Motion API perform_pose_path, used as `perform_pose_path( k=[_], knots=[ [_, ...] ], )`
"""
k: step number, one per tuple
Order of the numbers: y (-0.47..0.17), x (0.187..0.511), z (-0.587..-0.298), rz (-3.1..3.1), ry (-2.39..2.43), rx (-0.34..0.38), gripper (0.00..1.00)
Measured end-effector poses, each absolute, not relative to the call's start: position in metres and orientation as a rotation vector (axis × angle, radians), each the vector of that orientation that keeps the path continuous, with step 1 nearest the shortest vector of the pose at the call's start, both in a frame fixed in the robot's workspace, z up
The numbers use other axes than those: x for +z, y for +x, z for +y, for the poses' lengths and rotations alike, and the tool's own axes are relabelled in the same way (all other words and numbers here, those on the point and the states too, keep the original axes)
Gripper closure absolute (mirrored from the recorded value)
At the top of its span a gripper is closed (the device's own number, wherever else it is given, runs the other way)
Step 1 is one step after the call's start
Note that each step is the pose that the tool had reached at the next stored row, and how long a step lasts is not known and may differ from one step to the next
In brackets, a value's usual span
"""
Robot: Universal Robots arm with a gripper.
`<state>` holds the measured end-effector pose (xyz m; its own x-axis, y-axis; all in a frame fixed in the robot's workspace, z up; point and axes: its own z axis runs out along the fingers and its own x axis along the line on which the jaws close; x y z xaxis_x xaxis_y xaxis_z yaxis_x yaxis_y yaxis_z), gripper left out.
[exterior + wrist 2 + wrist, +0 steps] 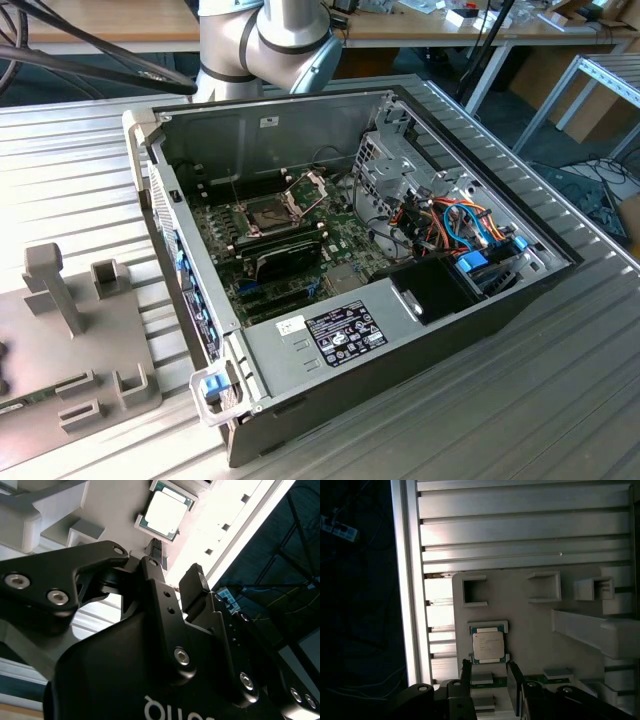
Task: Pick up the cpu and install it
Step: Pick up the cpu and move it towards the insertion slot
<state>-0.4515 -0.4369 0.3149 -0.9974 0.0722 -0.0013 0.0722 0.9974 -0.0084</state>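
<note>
The claw [490, 676] hangs released and empty, the cpu [488, 646] well below in its grey fixture [530, 630] (ribbed aluminium table [520, 530] beneath, dark floor [355, 630] beyond the edge).

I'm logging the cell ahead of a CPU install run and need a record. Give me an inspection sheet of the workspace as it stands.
Surface: slatted aluminium table bearing a grey fixture plate and an open computer case.
Job's things: cpu lies flat in its holder on the plate, metal top up; socket frame on the motherboard stands open.
Clutter: odds and ends on the workbench, a power strip and loose cables on the floor.
Gripper: gripper open, well above the cpu, not touching it.
Cables: orange and blue cables inside the case; black cables near the arm's base.
Surroundings: workbench beyond the arm.
</note>
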Motion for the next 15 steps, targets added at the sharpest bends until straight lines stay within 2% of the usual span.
perform_pose_path(
  k=[15],
  knots=[
    [-0.4516,0.3107,-0.4369,3.138,0.113,-0.018,0.58]
  ],
)
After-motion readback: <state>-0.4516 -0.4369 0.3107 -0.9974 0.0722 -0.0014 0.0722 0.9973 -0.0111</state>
